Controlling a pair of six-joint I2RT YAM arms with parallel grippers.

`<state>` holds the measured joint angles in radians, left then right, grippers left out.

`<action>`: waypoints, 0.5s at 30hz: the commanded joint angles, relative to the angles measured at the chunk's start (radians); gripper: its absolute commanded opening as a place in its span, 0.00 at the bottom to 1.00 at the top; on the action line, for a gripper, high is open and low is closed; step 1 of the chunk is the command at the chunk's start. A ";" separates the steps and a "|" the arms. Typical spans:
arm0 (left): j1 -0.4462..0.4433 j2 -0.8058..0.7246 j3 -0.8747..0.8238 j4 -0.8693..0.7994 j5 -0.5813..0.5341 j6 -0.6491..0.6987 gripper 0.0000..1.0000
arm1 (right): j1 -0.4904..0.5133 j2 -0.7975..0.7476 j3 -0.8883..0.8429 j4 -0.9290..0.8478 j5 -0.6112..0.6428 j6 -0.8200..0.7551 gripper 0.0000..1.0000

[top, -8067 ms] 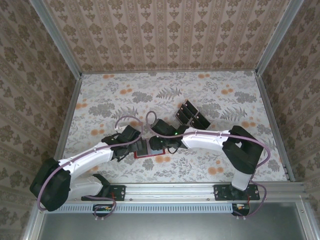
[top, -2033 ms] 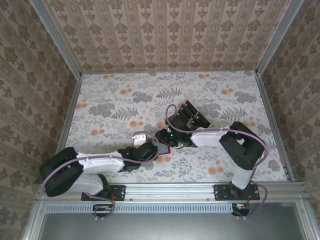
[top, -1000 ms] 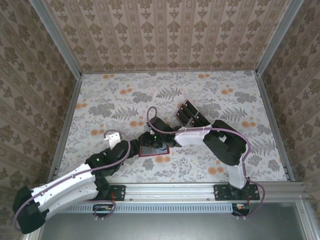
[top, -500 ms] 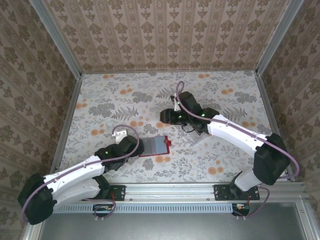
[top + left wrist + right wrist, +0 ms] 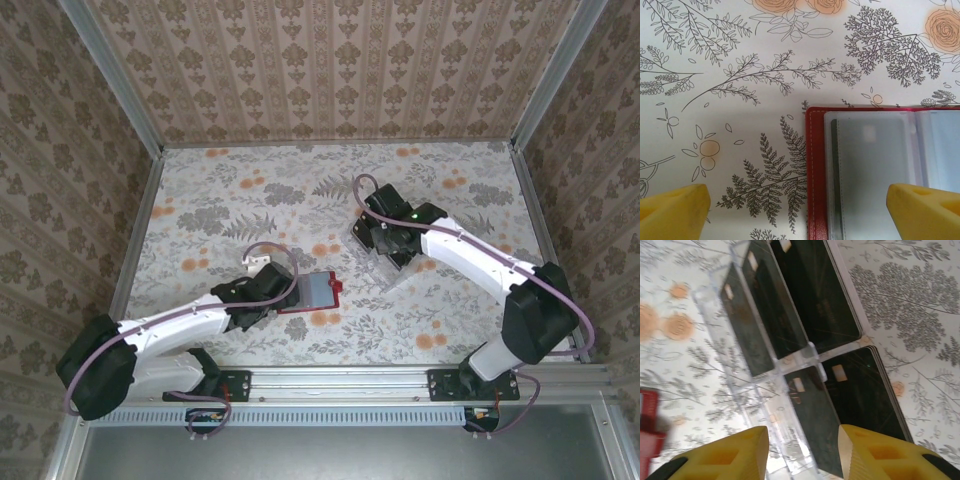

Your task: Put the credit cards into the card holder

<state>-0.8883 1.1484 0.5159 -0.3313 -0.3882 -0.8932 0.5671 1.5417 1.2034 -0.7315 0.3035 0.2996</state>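
Hovering over the clear tray (image 5: 742, 382), the right end effector (image 5: 804, 442) is part-open and released, nothing clamped. Its fingers straddle one black card in a near slot, which reads as lining up a pick, not a grip. The credit cards (image 5: 812, 295) I can see sit in or against that tray: a flat stack at 12 o'clock in the wrist view, a couple on edge in slots at 10, another stack at 4. Upright slots make sense, since they leave an edge proud for a two-finger pinch. In the top view the tray is at about 2 o'clock from the card holder (image 5: 318, 292), well apart. The card holder lies opened flat on the bench (image 5: 220, 190), clear sleeves up, snap tab pointing to 3 o'clock. The left end effector (image 5: 799, 200) hangs wide open, released, straddling the holder's 9 o'clock red edge, and I can't see contact. My read is that it's staged to pin that cover so the sleeve won't skate or flip shut during insertion. There's a dark strip inside the nearest sleeve; can't tell if it's a card. The next move needs the card's leading edge square to the sleeve mouth, or it will likely snag.
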 commanded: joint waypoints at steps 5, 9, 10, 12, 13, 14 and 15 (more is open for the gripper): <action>0.005 -0.006 0.026 -0.008 0.002 0.019 1.00 | -0.021 0.037 0.007 -0.045 0.089 -0.049 0.42; 0.006 -0.004 0.022 -0.006 0.003 0.017 1.00 | -0.030 0.047 -0.010 -0.025 0.053 -0.044 0.42; 0.006 -0.003 0.022 -0.005 0.003 0.017 1.00 | -0.030 0.053 -0.011 -0.021 0.044 -0.042 0.42; 0.005 -0.003 0.022 -0.006 0.002 0.017 1.00 | -0.032 0.065 -0.015 -0.019 0.026 -0.039 0.41; 0.006 -0.004 0.023 -0.005 0.002 0.017 1.00 | -0.031 0.068 -0.015 -0.017 0.020 -0.039 0.41; 0.006 -0.004 0.022 -0.005 0.002 0.017 1.00 | -0.032 0.071 -0.017 -0.013 0.011 -0.036 0.41; 0.007 -0.004 0.022 -0.005 0.002 0.017 1.00 | -0.031 0.073 -0.020 -0.011 0.004 -0.036 0.41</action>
<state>-0.8883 1.1484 0.5171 -0.3309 -0.3882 -0.8928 0.5392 1.5963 1.2015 -0.7406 0.3325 0.2646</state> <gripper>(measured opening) 0.997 0.412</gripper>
